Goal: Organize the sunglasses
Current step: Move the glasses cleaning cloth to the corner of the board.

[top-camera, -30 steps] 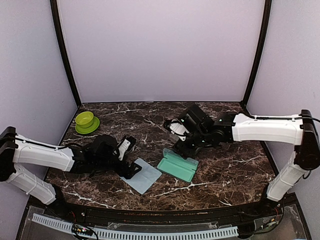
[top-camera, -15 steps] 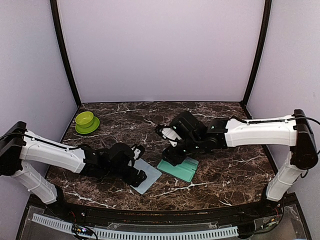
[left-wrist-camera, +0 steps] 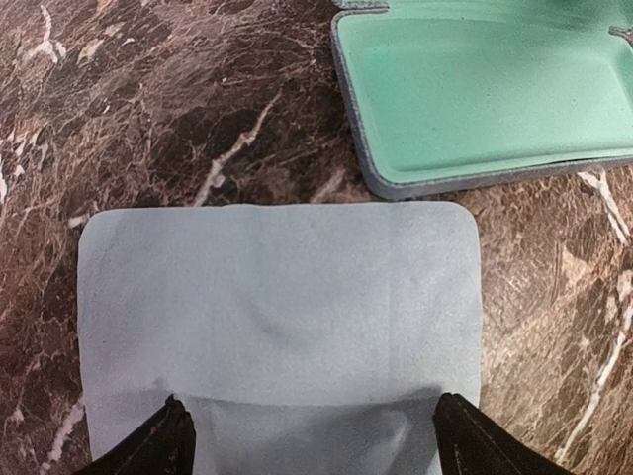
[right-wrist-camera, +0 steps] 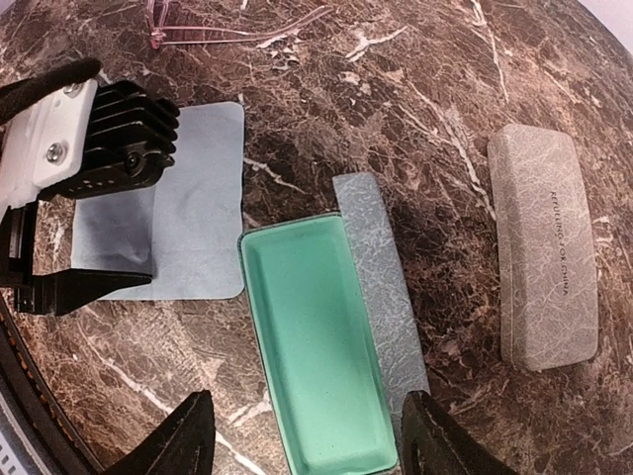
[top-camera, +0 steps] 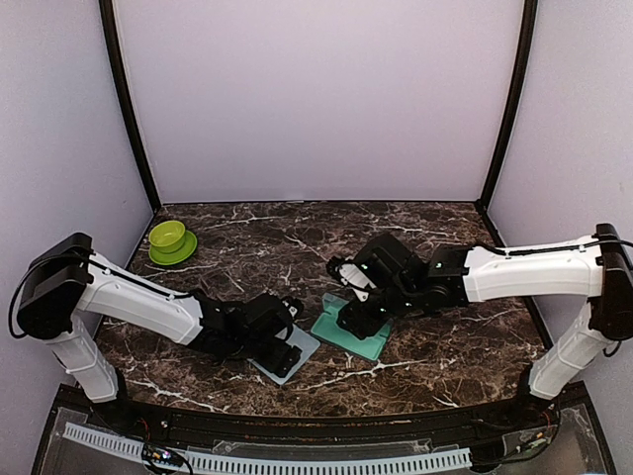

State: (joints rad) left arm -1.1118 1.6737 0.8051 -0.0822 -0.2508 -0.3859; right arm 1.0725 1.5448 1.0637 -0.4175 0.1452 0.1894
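Your left fingers (left-wrist-camera: 163, 445) stand wide open and empty, tips low over the middle of a pale blue-grey cloth (left-wrist-camera: 277, 297) that lies flat on the dark marble tabletop (left-wrist-camera: 148, 99). Just beyond the cloth's far edge sits an open case (left-wrist-camera: 495, 89), grey outside and teal inside, with nothing in it. Your right fingers (right-wrist-camera: 193, 440) are also open and empty, hanging above that case. The step in hand looks like lifting the cloth. It is thin and flat, so press both tips down onto it and close slowly, letting a fold bunch up between them. Grip well inside the edge so it does not slip free, then lift straight up, clear of the case rim. Keep the right arm high and out of the way meanwhile. The sunglasses (right-wrist-camera: 213, 40) seem to be the thin pinkish frame cut off by the top edge of the right wrist view, well beyond the cloth; I cannot be sure. A second, closed grey case (right-wrist-camera: 547, 259) lies to the right of the open one, and a line of lettering runs along its lid, too small to read.
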